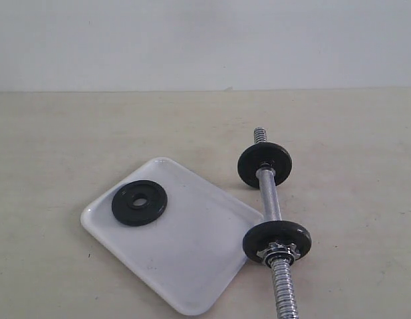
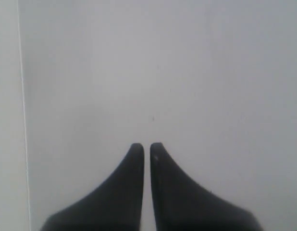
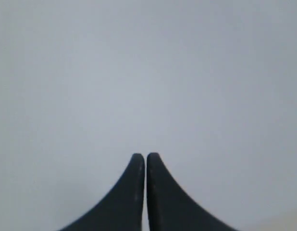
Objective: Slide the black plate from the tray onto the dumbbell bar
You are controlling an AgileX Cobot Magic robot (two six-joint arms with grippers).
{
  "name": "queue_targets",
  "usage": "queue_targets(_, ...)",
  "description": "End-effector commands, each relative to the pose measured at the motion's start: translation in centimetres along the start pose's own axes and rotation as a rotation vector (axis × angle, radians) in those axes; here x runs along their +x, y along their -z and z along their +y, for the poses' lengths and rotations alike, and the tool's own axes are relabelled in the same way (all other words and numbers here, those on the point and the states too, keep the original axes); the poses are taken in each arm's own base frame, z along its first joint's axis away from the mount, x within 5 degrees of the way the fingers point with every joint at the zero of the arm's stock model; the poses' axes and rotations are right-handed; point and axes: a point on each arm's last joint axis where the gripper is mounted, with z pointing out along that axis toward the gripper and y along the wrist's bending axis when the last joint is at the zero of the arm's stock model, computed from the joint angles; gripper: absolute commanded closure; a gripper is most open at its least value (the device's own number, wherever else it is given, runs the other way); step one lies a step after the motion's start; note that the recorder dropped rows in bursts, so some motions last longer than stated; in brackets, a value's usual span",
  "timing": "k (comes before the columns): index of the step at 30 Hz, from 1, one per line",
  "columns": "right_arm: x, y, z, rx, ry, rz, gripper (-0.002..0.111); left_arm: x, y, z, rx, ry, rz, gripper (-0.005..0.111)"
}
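left gripper pressed together, empty, plain pale surface ahead of its tips; right gripper likewise; black plate in neither grip, flat on the tray; dumbbell bar just beside tray on beige tabletop; blank grey wall behind

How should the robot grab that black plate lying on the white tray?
Probably from straight above, pinching the ring of metal between the centre hole and the outer edge. The black plate lies flat on the tray, so its thin side offers little to pinch from beside, and the hole faces up.
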Motion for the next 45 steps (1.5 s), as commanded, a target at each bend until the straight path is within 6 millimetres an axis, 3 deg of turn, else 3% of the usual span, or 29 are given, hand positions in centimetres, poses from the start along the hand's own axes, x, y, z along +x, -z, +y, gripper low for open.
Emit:
queue_targets(1, -3.8, 0.9, 0.1, -0.019, -0.047, -0.431, 0.108, -1.1, 0.1, 0.3, -0.031, 0.095, -0.134, 0.102)
queue_targets(4, -5.1, 1.6, -0.7, 0.072, -0.034, -0.598, 0.108, -1.5, -0.1, 0.4, -0.013, 0.284, -0.13, 0.102)
queue_targets(8, -4.9, 1.7, -2.1, 0.202, -0.171, -0.59, 0.108, -2.2, -0.4, 0.4, 0.007, 0.366, -0.137, 0.102)
queue_targets(11, -4.7, 0.6, -0.9, 0.17, 0.089, -0.4, 0.108, -3.4, -1.1, 0.7, 0.001, 0.37, -0.124, 0.102)
queue_targets(14, -6.6, -0.6, 1.5, 0.061, 0.348, -0.227, 0.108, -5.9, -2.0, 1.4, -0.014, 0.39, -0.168, 0.102)
queue_targets(18, -8.6, -3.9, 3.7, -0.029, 0.507, 0.066, 0.108, -8.2, -5.6, 2.0, -0.013, 0.367, -0.023, 0.102)
queue_targets(21, -9.0, -7.2, 5.0, -0.108, 0.515, 0.341, 0.108, -7.8, -9.0, 2.0, 0.004, 0.274, 0.232, 0.102)
queue_targets(25, -8.5, -11.9, 6.1, -0.184, 0.496, 0.656, 0.108, -5.1, -13.3, 1.9, 0.001, 0.249, 0.509, 0.102)
queue_targets(29, -8.0, -14.6, 6.6, -0.188, 0.358, 0.731, 0.108, -2.9, -15.5, 1.4, -0.007, 0.308, 0.623, 0.102)
queue_targets(35, -8.8, -15.7, 6.9, -0.173, 0.295, 0.665, 0.108, -2.4, -16.0, 1.3, -0.021, 0.373, 0.622, 0.102)
queue_targets(45, -8.4, -15.4, 6.9, -0.187, 0.304, 0.712, 0.108, -4.6, -15.5, 1.7, -0.02, 0.377, 0.501, 0.102)
